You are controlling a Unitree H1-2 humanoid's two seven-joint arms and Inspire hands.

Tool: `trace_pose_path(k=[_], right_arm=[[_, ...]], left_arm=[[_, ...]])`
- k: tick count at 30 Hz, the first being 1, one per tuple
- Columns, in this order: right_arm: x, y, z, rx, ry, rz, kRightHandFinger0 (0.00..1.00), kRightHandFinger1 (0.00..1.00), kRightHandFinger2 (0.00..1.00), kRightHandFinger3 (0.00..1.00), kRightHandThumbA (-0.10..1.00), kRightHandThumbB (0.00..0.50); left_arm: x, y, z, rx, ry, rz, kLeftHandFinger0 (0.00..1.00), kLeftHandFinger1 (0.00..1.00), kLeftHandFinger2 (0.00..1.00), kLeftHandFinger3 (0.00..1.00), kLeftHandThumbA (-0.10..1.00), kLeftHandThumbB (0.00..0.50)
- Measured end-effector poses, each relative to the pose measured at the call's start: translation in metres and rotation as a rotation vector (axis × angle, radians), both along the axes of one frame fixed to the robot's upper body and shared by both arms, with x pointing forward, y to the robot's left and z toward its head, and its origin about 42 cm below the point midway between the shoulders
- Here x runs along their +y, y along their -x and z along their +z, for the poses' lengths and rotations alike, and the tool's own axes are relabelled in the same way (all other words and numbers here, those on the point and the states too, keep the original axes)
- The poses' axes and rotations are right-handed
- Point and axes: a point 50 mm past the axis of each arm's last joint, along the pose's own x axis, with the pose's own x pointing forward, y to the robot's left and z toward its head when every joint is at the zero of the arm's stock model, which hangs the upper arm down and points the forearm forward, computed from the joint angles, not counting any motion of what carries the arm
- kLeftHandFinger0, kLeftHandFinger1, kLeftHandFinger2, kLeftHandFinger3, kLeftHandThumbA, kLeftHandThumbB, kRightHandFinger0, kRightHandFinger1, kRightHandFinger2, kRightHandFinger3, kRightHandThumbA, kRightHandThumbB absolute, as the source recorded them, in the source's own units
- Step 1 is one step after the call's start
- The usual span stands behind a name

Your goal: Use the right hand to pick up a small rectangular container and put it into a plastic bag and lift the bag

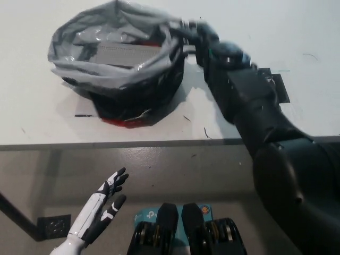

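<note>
Item: my right hand [204, 38], black, reaching over the white table [265, 32] from the lower right. Fingers closed on the right-hand rim of the plastic bag [114, 69], at its upper right corner. The gathered rim there stands higher than the rest of the opening (the picture is blurred at this spot, so the exact grip is hard to read).

Item: plastic bag, grey and glossy on the lining, black on the outer wall. Mouth wide open, rim folded outward all around. Its lower part sits at the table surface; I cannot tell whether the base is touching or just clear of it. A red patch [119, 121] shows at the bottom front edge of the bag.

Item: small rectangular container [127, 54], grey with a fine dotted top face. Location: inside the bag, lying flat, long side running left to right, partly hidden by the near rim.

Item: dark square patch [273, 85] on the table, just right of my right forearm, partly covered by it.

Item: my left hand [103, 204], white with dark fingers, at the lower left, below the table edge and over the grey floor [48, 175]. Fingers spread apart, holding nothing, well away from the bag.
</note>
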Motion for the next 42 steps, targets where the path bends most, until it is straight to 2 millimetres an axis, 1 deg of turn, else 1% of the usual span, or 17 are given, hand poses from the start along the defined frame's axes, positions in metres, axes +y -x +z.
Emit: trace_pose_path(k=[2,4,5,6,9,11,16,17,18,22,25,26,27,28,31,38,42], right_arm=[[0.005,0.000,0.017,-0.021,-0.023,0.012,0.00,0.07,0.52,0.26,0.32,0.181],[0.012,0.000,0.036,-0.040,-0.059,0.029,0.00,0.10,0.51,0.23,0.36,0.183],[0.018,0.001,0.048,-0.050,-0.076,0.041,0.00,0.12,0.52,0.19,0.35,0.159],[0.018,0.001,0.048,-0.050,-0.076,0.041,0.00,0.13,0.54,0.22,0.35,0.144],[0.030,0.003,0.079,-0.079,-0.111,0.070,0.00,0.22,0.65,0.33,0.31,0.148],[0.037,0.006,0.097,-0.097,-0.136,0.087,0.00,0.22,0.66,0.33,0.31,0.166],[0.051,0.015,0.150,-0.144,-0.202,0.137,0.00,0.23,0.68,0.40,0.35,0.148],[0.051,0.015,0.150,-0.144,-0.202,0.137,0.00,0.20,0.65,0.34,0.35,0.151],[0.054,0.019,0.164,-0.162,-0.210,0.149,0.00,0.20,0.65,0.33,0.35,0.144],[0.062,0.027,0.193,-0.195,-0.218,0.179,0.00,0.22,0.66,0.40,0.38,0.134],[0.065,0.031,0.204,-0.208,-0.218,0.190,0.00,0.20,0.62,0.48,0.29,0.149],[0.066,0.033,0.210,-0.215,-0.225,0.197,0.00,0.20,0.62,0.48,0.29,0.149],[0.066,0.033,0.212,-0.216,-0.228,0.200,0.00,0.20,0.63,0.55,0.31,0.148],[0.066,0.034,0.214,-0.216,-0.233,0.202,0.00,0.21,0.64,0.57,0.32,0.137],[0.065,0.035,0.218,-0.216,-0.257,0.209,0.00,0.20,0.64,0.59,0.35,0.115],[0.054,0.032,0.224,-0.230,-0.261,0.193,0.00,0.21,0.65,0.66,0.30,0.135],[0.048,0.029,0.217,-0.219,-0.271,0.183,0.00,0.20,0.65,0.67,0.29,0.127]], left_arm=[[0.000,0.001,-0.001,0.003,0.001,0.001,1.00,1.00,1.00,1.00,0.97,0.500],[0.000,0.002,-0.001,0.005,0.001,0.001,1.00,1.00,1.00,1.00,0.99,0.500],[0.000,0.002,-0.001,0.004,0.001,0.002,1.00,1.00,1.00,1.00,0.98,0.500],[0.000,0.002,-0.001,0.004,0.001,0.002,1.00,1.00,1.00,1.00,0.96,0.500],[-0.001,0.002,-0.001,0.003,-0.002,0.002,1.00,1.00,1.00,1.00,0.94,0.500],[-0.001,0.002,-0.002,0.004,0.000,0.002,1.00,1.00,1.00,1.00,0.94,0.500],[-0.005,0.002,-0.004,0.007,0.015,0.003,1.00,1.00,1.00,1.00,0.93,0.500],[-0.005,0.002,-0.004,0.007,0.015,0.003,1.00,1.00,1.00,1.00,0.94,0.500],[-0.005,0.003,-0.004,0.008,0.016,0.003,1.00,1.00,1.00,1.00,0.94,0.500],[-0.005,0.005,-0.006,0.014,0.015,0.005,1.00,1.00,1.00,1.00,0.91,0.500],[-0.005,0.005,-0.006,0.015,0.015,0.005,1.00,1.00,1.00,1.00,0.88,0.500],[-0.005,0.005,-0.006,0.015,0.016,0.005,1.00,1.00,1.00,1.00,0.88,0.500],[-0.005,0.005,-0.006,0.015,0.017,0.005,1.00,1.00,1.00,1.00,0.88,0.500],[-0.005,0.005,-0.006,0.015,0.018,0.005,1.00,1.00,1.00,1.00,0.88,0.500],[-0.006,0.005,-0.006,0.015,0.021,0.006,1.00,1.00,1.00,1.00,0.89,0.500],[-0.006,0.005,-0.006,0.015,0.020,0.005,1.00,1.00,1.00,1.00,0.87,0.500],[-0.006,0.006,-0.006,0.015,0.021,0.006,1.00,1.00,1.00,1.00,0.87,0.500]])
